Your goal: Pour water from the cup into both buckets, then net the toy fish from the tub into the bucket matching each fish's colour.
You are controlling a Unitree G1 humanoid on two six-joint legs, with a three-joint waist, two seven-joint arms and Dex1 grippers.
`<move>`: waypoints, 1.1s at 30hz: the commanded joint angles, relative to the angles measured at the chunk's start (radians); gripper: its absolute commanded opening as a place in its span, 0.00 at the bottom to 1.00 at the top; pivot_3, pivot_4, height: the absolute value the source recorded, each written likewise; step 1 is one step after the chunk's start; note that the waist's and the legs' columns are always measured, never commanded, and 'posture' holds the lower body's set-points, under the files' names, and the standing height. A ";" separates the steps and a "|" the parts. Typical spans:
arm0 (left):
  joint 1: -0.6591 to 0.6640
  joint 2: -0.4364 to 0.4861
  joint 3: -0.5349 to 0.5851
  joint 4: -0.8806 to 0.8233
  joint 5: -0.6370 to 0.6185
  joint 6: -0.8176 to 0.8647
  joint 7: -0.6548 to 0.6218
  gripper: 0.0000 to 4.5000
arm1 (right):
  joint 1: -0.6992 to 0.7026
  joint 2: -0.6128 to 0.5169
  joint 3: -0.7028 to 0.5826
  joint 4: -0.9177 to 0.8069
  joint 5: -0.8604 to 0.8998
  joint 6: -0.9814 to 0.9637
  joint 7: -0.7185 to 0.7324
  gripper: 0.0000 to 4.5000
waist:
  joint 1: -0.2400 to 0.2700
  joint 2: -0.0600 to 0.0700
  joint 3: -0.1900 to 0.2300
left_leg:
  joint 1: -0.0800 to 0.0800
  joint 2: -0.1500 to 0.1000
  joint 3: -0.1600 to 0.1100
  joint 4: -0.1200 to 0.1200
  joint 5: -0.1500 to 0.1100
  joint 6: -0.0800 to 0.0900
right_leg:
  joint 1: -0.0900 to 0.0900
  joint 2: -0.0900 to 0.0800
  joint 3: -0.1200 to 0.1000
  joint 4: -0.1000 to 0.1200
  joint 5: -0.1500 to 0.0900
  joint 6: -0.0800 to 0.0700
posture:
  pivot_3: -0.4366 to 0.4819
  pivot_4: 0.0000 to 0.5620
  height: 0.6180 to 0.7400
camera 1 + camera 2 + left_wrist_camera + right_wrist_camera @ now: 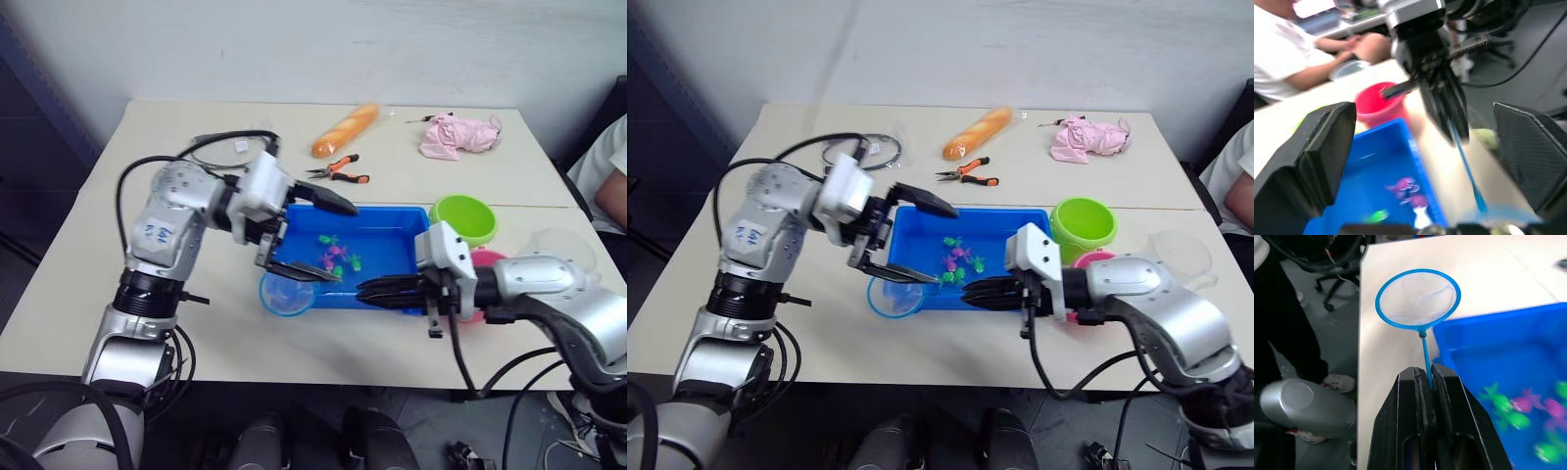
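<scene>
The blue tub [392, 223] sits mid-table and holds several pink and green toy fish [333, 257]. My left gripper [347, 244] hangs open over the tub's left end, with nothing between its fingers. My right gripper [362, 287] is shut on the thin handle of a blue net [1418, 298]. The net's hoop is held in the air near the tub's front left corner. The green bucket [463, 217] stands right of the tub. The pink bucket [487, 258] is partly hidden behind my right arm. The clear cup [558, 250] stands further right.
A baguette [345, 129], orange-handled pliers [340, 170], a pink cloth [458, 134] and a cable loop [220, 147] lie on the far half of the table. A person in a white shirt [612, 176] sits at the right edge.
</scene>
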 commanded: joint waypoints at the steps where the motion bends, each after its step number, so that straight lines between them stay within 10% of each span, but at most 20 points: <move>1: 0.060 0.059 0.077 0.018 -0.019 -0.014 0.009 1.00 | 0.032 -0.064 -0.111 0.029 -0.030 -0.061 0.039 0.00 | -0.003 0.000 0.000 | 0.001 0.000 0.000 0.000 0.000 0.000 | 0.000 0.000 0.000 0.000 0.000 0.000 | 0.48 0.27 1.00; 17: 0.356 0.123 0.127 0.066 0.029 -0.132 0.106 1.00 | -0.096 -0.243 -0.007 0.327 -0.382 -0.261 0.100 0.00 | -0.007 0.000 0.000 | 0.000 0.001 0.000 0.001 -0.001 -0.001 | 0.000 -0.004 0.001 0.000 0.000 0.000 | 0.48 0.27 1.00; 33: 0.313 -0.003 0.055 0.103 0.074 -0.223 0.182 1.00 | -0.284 -0.193 0.266 0.521 -0.764 -0.583 0.194 0.00 | -0.019 0.001 0.000 | 0.001 0.001 0.002 0.001 -0.001 -0.002 | 0.000 -0.002 0.001 0.000 0.000 0.000 | 0.48 0.27 1.00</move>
